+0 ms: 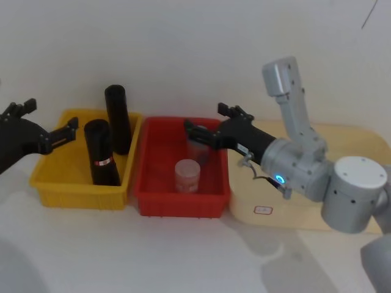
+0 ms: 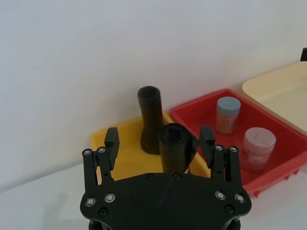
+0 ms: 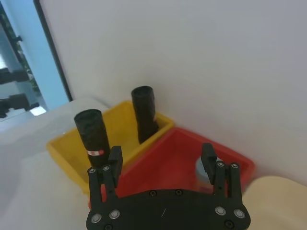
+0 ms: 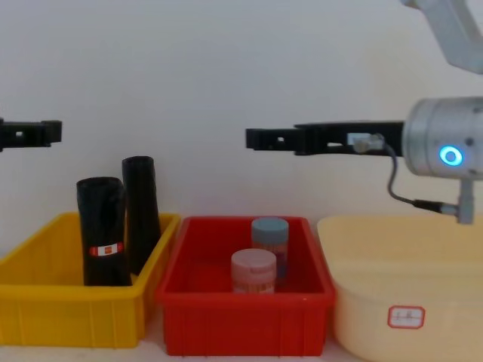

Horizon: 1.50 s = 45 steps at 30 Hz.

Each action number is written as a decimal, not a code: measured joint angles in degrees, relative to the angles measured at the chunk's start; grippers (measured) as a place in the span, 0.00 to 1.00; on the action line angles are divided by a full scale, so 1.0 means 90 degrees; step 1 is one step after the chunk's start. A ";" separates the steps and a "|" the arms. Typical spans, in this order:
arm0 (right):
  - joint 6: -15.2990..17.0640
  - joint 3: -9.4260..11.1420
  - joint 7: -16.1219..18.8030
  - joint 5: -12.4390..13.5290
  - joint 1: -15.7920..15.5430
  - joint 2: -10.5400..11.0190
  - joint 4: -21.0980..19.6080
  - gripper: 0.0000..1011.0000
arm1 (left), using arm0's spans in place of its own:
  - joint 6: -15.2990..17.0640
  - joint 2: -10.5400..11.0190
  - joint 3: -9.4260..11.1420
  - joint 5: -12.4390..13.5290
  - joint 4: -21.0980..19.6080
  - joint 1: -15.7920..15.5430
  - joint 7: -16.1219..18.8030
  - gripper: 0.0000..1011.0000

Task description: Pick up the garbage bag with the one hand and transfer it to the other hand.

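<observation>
Your left gripper (image 1: pixel 52 116) hovers at the yellow bin's (image 1: pixel 79 196) left edge, jaws apart. It is the nearer arm. The garbage bag (image 1: pixel 102 152) stands upright in that bin, just right of and below those jaws. It is a short, thick black roll with a red-and-white band. Your right gripper (image 1: pixel 211 120), jaws also apart, hangs over the red bin (image 1: pixel 183 204).

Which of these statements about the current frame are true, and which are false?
1. The garbage bag stands upright in the yellow bin. True.
2. The left gripper is shut on the garbage bag. False: it hovers open above the yellow bin, not touching the bag.
3. The right gripper hangs open above the red bin. True.
4. The red bin holds three jars. False: it holds two jars.
</observation>
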 joint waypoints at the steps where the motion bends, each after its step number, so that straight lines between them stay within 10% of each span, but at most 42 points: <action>1: 0.0026 -0.0016 0.0008 0.0009 0.0039 -0.0022 0.0037 0.99 | -0.0032 -0.0005 -0.0010 -0.0040 0.0115 -0.0045 -0.0057 0.99; 45: 0.0266 -0.0496 0.0399 0.0428 0.0855 -0.0428 0.0860 0.99 | -0.0568 -0.0933 0.1224 -0.0159 0.3139 -0.1872 -0.1012 0.99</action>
